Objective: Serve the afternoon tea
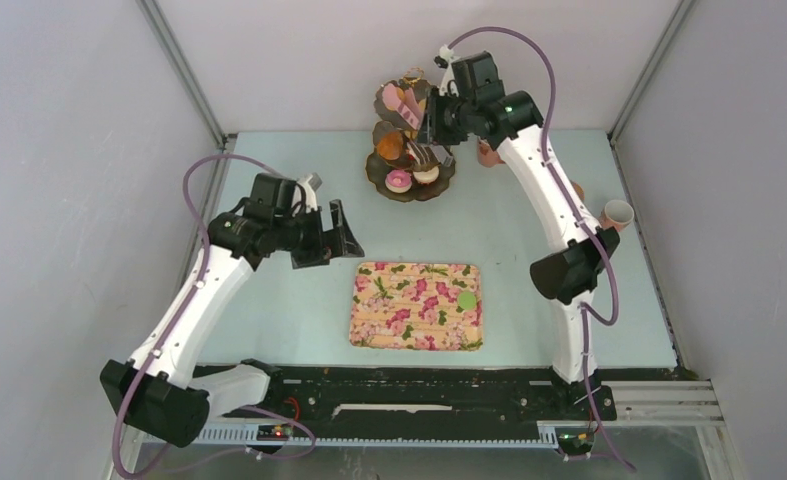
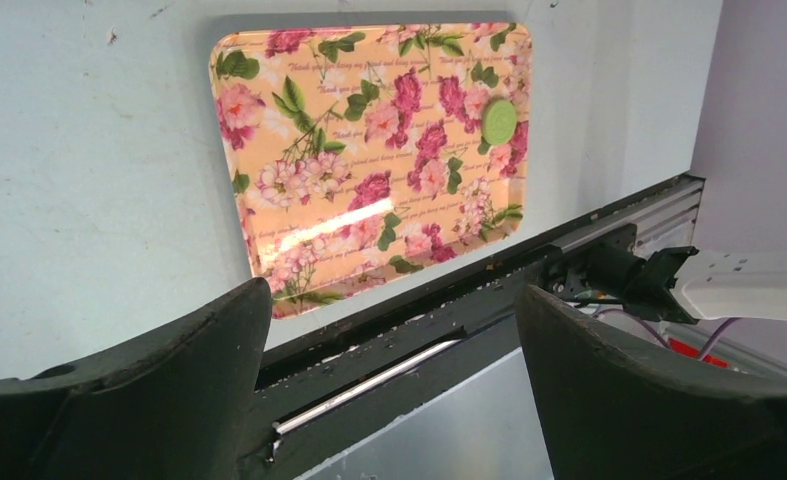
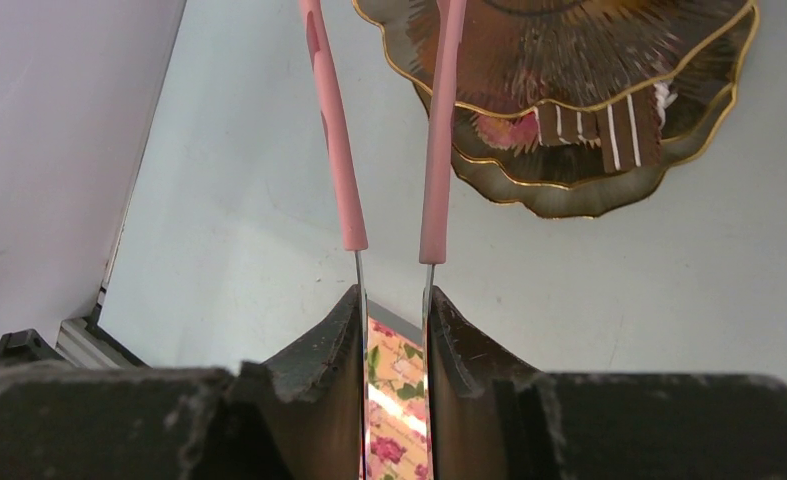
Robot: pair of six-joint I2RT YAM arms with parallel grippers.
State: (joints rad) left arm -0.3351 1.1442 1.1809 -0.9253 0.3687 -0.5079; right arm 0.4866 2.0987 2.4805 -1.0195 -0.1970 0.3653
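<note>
Top external: shows green macaron (image 1: 466, 299) lying on the right part of the floral tray (image 1: 416, 330), mid-table. Finds pink donut (image 1: 399, 180) on the tiered stand (image 1: 381, 190) at the back, pink mug (image 1: 618, 213) far right. Has left fingers (image 2: 169, 380) spread wide, holding nothing, left of the tray. Has right fingers (image 3: 319, 370) nearly closed, pinching the pink-handled tongs (image 3: 334, 130) beside the stand.

Open tabletop (image 1: 509, 225) between tray (image 1: 409, 312) and stand (image 1: 381, 180) at 12 o'clock; mug (image 1: 617, 213) bounds it at 3 o'clock.
</note>
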